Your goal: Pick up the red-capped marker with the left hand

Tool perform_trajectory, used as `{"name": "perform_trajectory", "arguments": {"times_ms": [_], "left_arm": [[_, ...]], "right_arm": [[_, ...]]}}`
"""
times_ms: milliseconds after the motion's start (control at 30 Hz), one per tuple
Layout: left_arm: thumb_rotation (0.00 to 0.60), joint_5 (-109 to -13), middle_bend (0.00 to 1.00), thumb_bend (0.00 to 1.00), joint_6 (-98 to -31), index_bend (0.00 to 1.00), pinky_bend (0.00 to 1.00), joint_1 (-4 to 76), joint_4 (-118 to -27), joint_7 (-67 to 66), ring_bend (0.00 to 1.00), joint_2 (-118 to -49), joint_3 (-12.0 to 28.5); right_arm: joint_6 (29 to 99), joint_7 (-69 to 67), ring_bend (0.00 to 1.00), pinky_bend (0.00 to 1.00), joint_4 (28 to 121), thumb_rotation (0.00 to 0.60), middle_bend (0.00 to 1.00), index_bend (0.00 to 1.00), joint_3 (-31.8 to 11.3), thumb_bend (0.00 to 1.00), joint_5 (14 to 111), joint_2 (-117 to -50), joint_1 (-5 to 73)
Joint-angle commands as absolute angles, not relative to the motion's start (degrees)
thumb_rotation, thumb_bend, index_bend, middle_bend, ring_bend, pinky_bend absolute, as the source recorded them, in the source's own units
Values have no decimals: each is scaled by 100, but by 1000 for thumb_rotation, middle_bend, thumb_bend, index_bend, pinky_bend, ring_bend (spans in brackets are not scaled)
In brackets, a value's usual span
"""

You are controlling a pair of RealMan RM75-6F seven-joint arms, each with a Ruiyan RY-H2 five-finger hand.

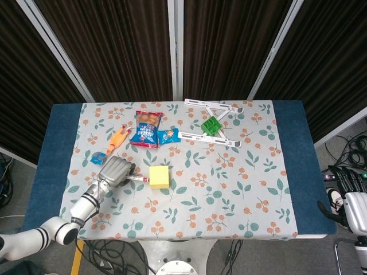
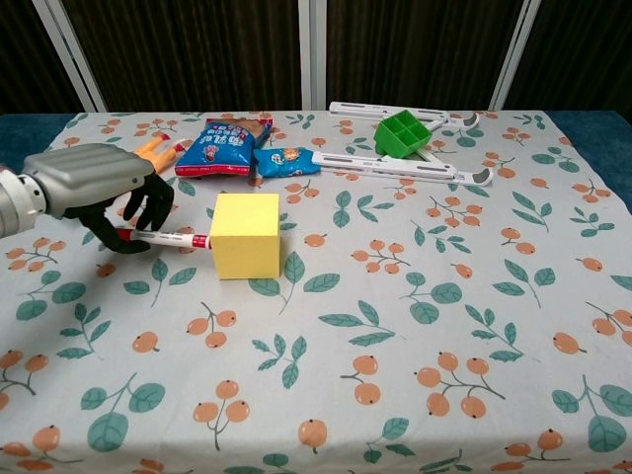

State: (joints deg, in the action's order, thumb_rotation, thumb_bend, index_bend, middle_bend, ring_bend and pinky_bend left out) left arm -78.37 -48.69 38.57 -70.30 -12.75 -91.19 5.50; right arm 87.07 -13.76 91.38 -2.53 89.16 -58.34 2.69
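Left hand [image 2: 99,188] on the marker [image 2: 168,238], whose tip touches the cube's [image 2: 245,234] left side; snack bags [image 2: 225,144] far behind, toy chicken [image 1: 117,139] left of them, stand [image 2: 410,153] far right

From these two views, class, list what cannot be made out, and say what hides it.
- Marker rear end: hidden under the left hand in both views.
- Rubber chicken: mostly behind that hand in the chest view.
- Right hand: cut by the head view's edge; fingers unclear.
- Snack bag lettering: too small.
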Motion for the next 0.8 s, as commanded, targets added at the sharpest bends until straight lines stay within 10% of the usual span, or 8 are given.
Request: {"name": "perform_trajectory", "arguments": {"times_ms": [33, 800], "left_arm": [[600, -7730, 736, 458, -4775, 685, 746, 3983, -7042, -1389, 581, -9220, 636], [600, -6817, 737, 458, -4209, 685, 745, 4948, -6952, -2274, 581, -9892, 1077]], "right_arm": [[8701, -1386, 0, 0, 9133, 600, 98, 5, -256, 176, 8911, -5830, 272], [8570, -1462, 0, 0, 9058, 600, 98, 5, -271, 176, 8864, -5757, 336]]}}
